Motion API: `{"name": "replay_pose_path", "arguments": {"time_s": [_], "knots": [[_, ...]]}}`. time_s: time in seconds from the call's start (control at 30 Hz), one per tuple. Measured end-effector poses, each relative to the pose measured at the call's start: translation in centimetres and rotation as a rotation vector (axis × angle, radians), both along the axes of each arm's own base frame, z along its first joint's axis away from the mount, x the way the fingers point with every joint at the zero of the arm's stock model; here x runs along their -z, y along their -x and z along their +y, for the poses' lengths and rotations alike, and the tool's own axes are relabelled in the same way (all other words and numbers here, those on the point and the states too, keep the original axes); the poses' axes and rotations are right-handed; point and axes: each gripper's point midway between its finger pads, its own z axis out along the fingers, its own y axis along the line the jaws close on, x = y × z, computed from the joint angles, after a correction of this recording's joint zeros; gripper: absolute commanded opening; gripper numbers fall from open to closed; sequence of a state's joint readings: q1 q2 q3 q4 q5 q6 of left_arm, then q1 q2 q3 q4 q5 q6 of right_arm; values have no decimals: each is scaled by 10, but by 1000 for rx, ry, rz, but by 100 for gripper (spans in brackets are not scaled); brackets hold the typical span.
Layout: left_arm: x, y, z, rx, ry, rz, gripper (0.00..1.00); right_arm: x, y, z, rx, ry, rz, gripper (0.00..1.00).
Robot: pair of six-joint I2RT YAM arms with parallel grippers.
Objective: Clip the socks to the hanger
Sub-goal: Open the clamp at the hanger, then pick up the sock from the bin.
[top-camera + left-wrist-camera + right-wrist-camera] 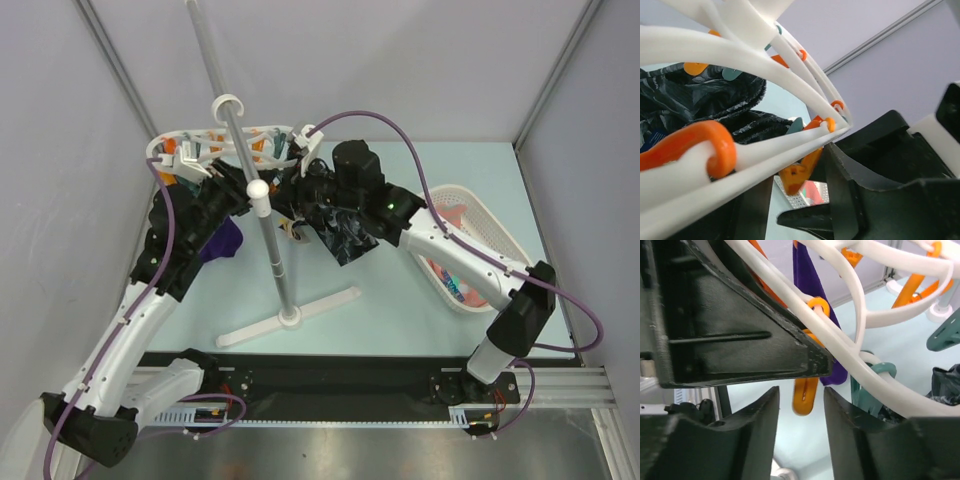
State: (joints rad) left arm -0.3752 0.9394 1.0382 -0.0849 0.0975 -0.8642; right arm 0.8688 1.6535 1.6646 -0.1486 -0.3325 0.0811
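The white ring hanger (pixel 225 148) hangs on the grey pole, with orange and teal clips. A black-grey marbled sock (pixel 345 235) hangs under its right side and a purple sock (pixel 225 240) under its left. My left gripper (pixel 222 195) is up under the ring's right part; in the left wrist view it (pixel 800 200) is open, with an orange clip (pixel 800 172) between the fingers and not pinched. My right gripper (pixel 310 185) is under the right part. In the right wrist view it (pixel 801 410) is open and empty, with an orange clip (pixel 805 395) just beyond the fingertips.
The grey pole (pixel 270 240) stands on a white cross base (pixel 290 318) between the arms. A white mesh basket (pixel 490 225) at the right holds a salmon-pink spotted sock (pixel 455 285). A teal clip (pixel 867 385) hangs next to the right fingers.
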Motion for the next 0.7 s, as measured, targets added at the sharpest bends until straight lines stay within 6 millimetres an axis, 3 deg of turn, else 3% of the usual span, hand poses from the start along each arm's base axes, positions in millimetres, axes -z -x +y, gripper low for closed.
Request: {"name": "replay_pose_path", "arguments": {"time_s": [0.03,0.1,0.2,0.27,0.4,0.7], "knots": [[2,-1,0,0,-2,5,0,-2,1,-1,4,0,-4,59],[4,-2,-1,2,-7,11,0,-6,2,-5,21,-4,-8,62],[-29,2,-3,16,4,-109,0,-15,6,-15,42,-14,-23,65],[-38,6,-2,18,15,-131,0,-21,7,-22,56,-23,-33,66],[-32,4,-3,19,5,-110,0,-31,5,-33,78,-40,-46,66],[-22,-1,-2,8,-16,-75,0,-23,-4,-66,152,-32,-24,67]]}}
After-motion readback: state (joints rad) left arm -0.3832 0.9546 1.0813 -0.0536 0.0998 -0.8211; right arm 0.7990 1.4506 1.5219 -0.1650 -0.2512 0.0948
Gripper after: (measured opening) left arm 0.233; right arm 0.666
